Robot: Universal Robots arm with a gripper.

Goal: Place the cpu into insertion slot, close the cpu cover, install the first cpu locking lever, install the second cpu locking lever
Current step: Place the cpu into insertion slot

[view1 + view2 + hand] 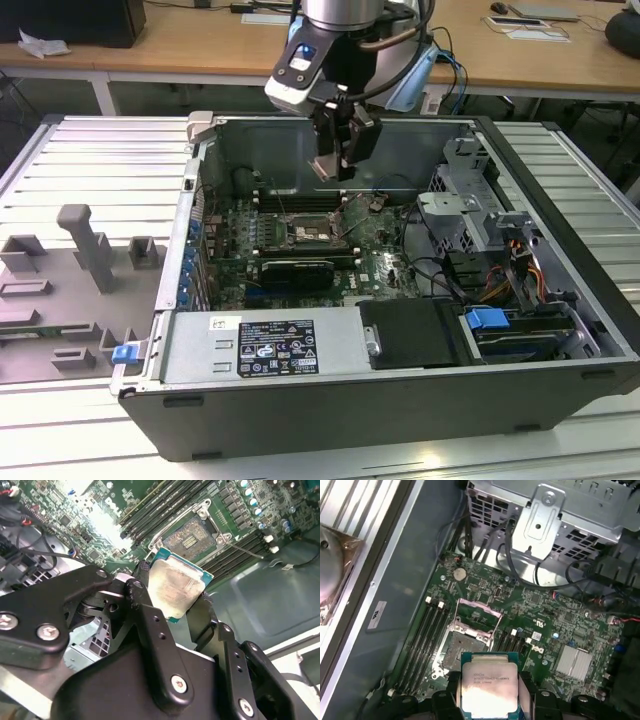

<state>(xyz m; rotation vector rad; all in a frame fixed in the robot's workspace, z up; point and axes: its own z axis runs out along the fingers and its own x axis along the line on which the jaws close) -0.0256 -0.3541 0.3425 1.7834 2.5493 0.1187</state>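
Observation:
The cpu [175, 587], a pale metal square on a teal board, is clamped by its edges between my black fingers [142, 597]. My gripper [335, 168] hangs inside the open computer case, well above the motherboard. In the exterior view it is a little behind and to the right of the insertion slot [310, 232]. In both wrist views the cpu [489, 684] hovers short of the slot [457, 652], whose dark contact field [192, 535] is bare. The cpu cover [477, 614] stands tilted open at the slot's far edge. A thin locking lever [245, 550] sticks out beside the slot.
Long black memory slots [422, 635] flank the socket on both sides. A metal drive cage [470, 215] with loose cables fills the case at the exterior view's right. The power supply [265, 345] lies along the front wall. Grey fixtures [90, 250] stand on the table outside.

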